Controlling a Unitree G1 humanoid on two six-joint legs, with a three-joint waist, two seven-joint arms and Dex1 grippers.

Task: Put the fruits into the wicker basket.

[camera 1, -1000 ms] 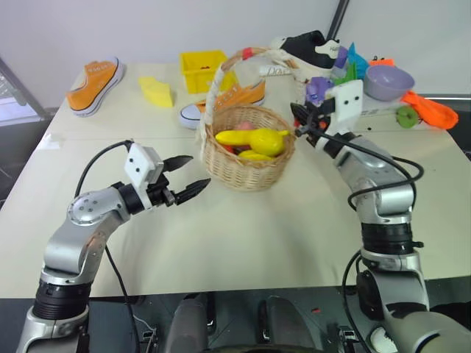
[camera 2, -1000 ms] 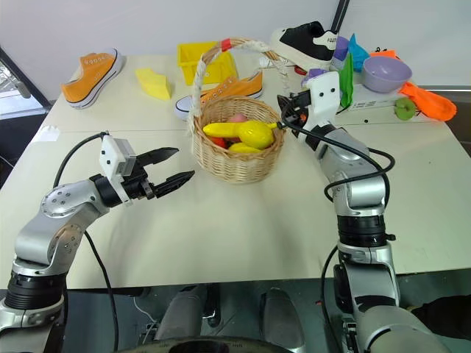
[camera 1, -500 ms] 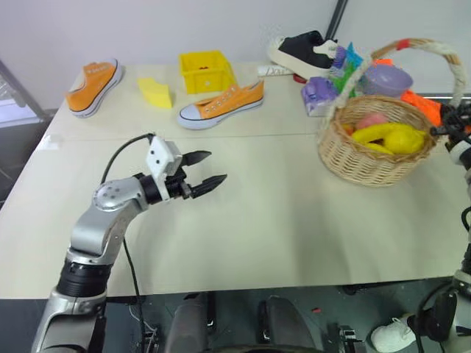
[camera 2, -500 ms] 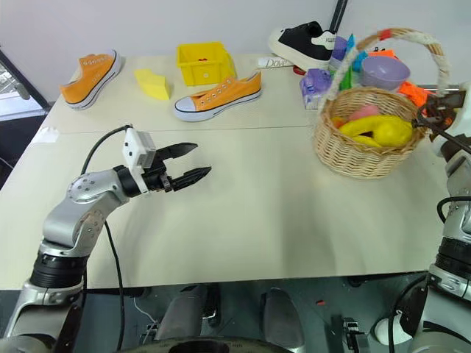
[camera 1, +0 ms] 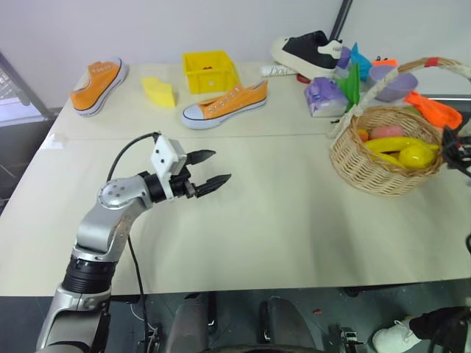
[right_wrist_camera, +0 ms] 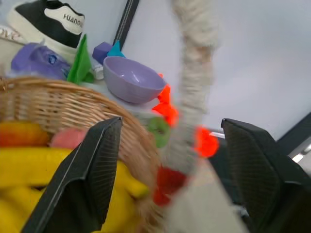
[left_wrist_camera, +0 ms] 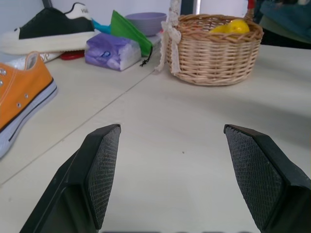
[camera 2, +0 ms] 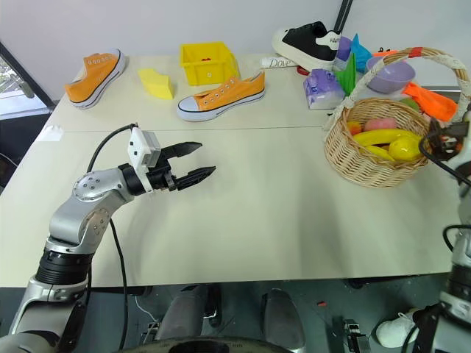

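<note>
- At least four fruits lay inside the basket point(camera 2: 377, 151): a banana point(camera 2: 383, 137), a peach point(camera 2: 380, 124), a lemon point(camera 2: 405, 148) and an orange-coloured one, so the loading looked finished.
- Seen from the head, the basket stood on the table point(camera 2: 280, 213) toward 3 o'clock, with a purple bowl point(camera 2: 390, 76) near it toward 12 o'clock.
- Right gripper point(right_wrist_camera: 170, 160) sat at the basket's 3 o'clock rim, jaws spread wide to either side of the rope-wrapped handle point(right_wrist_camera: 192, 73), neither pad visibly pressing on it; I judged the handle free.
- Left gripper point(camera 2: 200, 160) hung over bare table toward 9 o'clock, well apart from the basket, jaws wide and holding nothing.
- Handling, as a judgement: the wicker seemed light and stiff but a little springy, and the toy fruits light and smooth enough to roll if it tipped.
- Best hold seemed the handle's arch, where the rope wrap gives grip; the woven rim would do, but a pinch there could tilt it.
</note>
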